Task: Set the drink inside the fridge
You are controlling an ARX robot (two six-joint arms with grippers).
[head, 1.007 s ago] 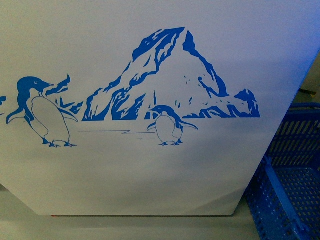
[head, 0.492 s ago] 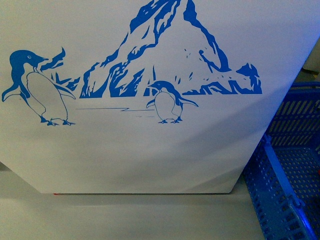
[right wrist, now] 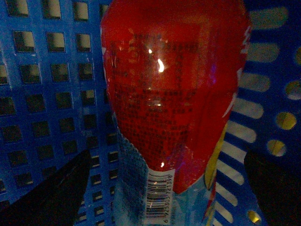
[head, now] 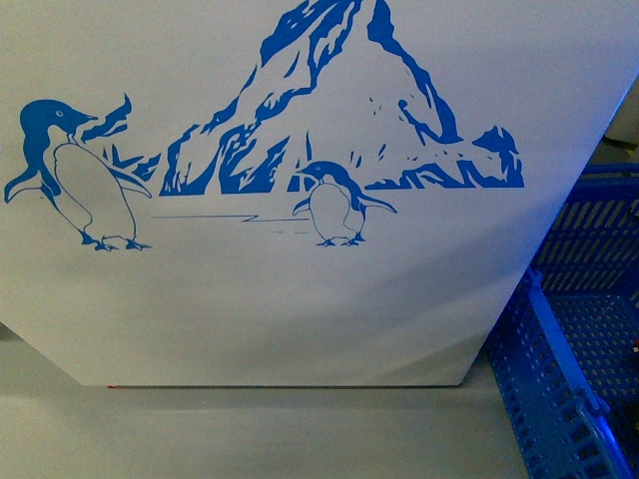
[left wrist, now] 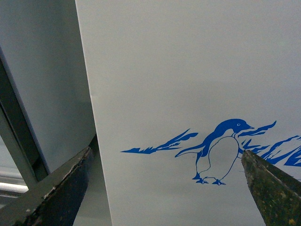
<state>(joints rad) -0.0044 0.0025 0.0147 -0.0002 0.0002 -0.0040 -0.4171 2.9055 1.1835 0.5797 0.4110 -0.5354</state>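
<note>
The fridge fills the front view as a white wall with a blue penguin-and-mountain decal; its lid and rim are out of view. It also shows in the left wrist view, where my left gripper is open and empty, close in front of that wall. In the right wrist view the drink shows very close: its red wrap label with a barcode. Its cap is out of view. My right gripper is open, with one finger on each side of the bottle and gaps between.
A blue perforated basket stands on the floor to the right of the fridge; its walls surround the drink. A tall grey cabinet with a metal frame stands beside the fridge. Pale floor lies below the fridge.
Between one second and half a second ago the decal slid up and a little left in the front view, showing more floor and basket. Since then the decal has not moved.
</note>
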